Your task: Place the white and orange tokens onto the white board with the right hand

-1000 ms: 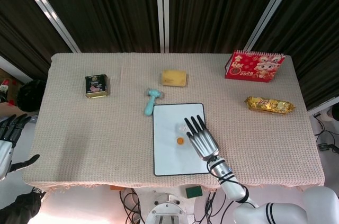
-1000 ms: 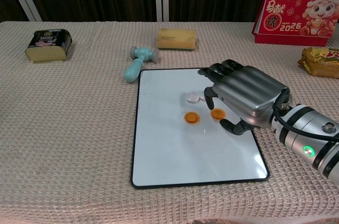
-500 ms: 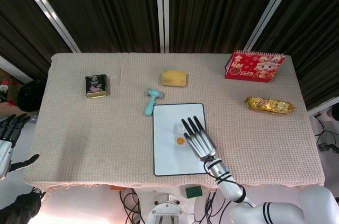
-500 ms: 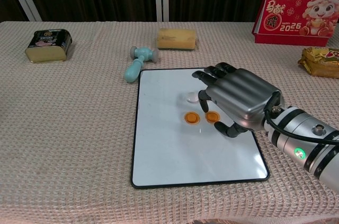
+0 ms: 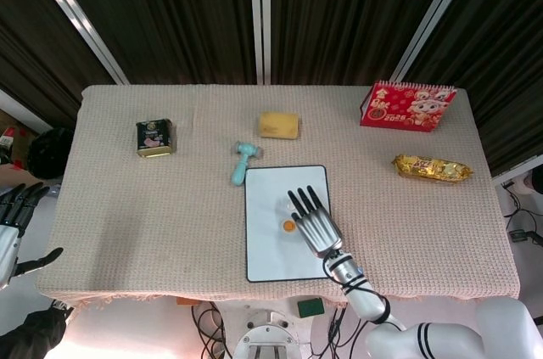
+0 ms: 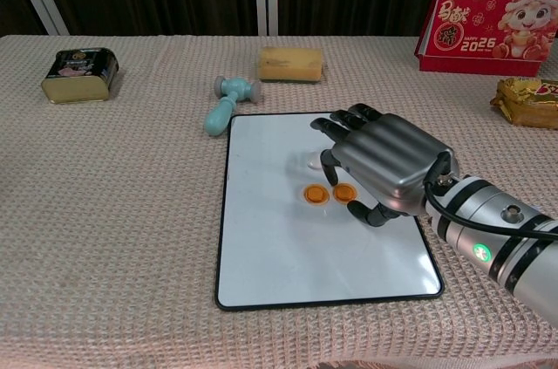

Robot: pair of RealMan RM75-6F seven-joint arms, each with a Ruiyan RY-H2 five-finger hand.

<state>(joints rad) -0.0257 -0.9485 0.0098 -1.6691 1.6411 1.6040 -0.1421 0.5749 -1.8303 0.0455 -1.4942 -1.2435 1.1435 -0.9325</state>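
Only one thing gives readable print: the red desk calendar (image 6: 497, 10), standing well beyond the right hand (image 6: 381, 162) and off to its right at the far table edge. In the chest view its front carries "2026" in gold, below large gold Chinese characters, one of them 金. The small tin (image 6: 79, 73), far off to the hand's left, has a label, but its print is too small to read. The gold wrapped snack (image 6: 528, 100) shows no legible lettering either.

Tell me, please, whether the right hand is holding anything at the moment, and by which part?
It cannot be told: the right hand hovers palm-down over the tokens on the white board, hiding its fingertips.
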